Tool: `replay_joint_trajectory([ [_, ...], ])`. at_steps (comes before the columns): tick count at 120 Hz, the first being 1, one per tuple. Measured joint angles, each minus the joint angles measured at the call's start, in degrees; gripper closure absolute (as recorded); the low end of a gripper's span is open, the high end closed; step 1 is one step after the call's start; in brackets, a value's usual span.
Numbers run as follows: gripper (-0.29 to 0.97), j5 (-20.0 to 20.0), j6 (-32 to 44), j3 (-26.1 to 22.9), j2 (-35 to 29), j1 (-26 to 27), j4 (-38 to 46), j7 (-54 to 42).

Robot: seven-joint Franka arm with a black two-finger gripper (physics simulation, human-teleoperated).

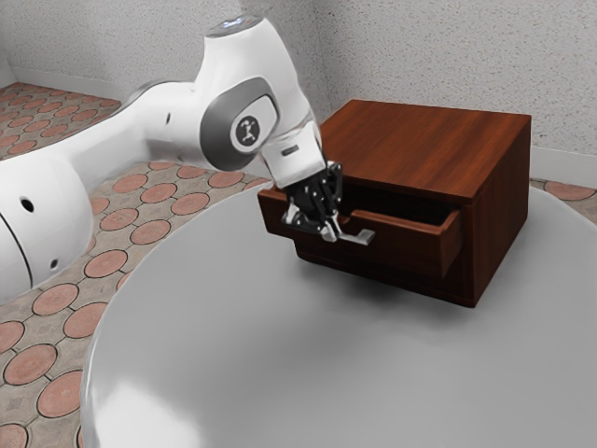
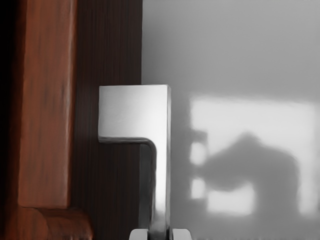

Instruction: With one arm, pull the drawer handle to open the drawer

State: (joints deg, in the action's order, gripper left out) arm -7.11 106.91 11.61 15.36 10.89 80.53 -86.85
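The gripper (image 1: 328, 232) appears closed on the metal handle (image 1: 360, 237). Just behind it, the drawer (image 1: 401, 247) stands partly out of the cabinet (image 1: 429, 140).

A round, pale grey desk (image 1: 280, 355) with a soft sheen stands near a corner of speckled off-white walls (image 1: 420, 47), edged by a pale skirting board (image 1: 562, 161). The floor (image 1: 140, 210) is laid with terracotta discs set in beige mortar.
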Motion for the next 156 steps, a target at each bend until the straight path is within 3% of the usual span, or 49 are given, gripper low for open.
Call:
replay_joint_trajectory([
  [156,0.72,-0.71,-0.40,-0.03,-10.81,1.26,13.74,2.33],
])
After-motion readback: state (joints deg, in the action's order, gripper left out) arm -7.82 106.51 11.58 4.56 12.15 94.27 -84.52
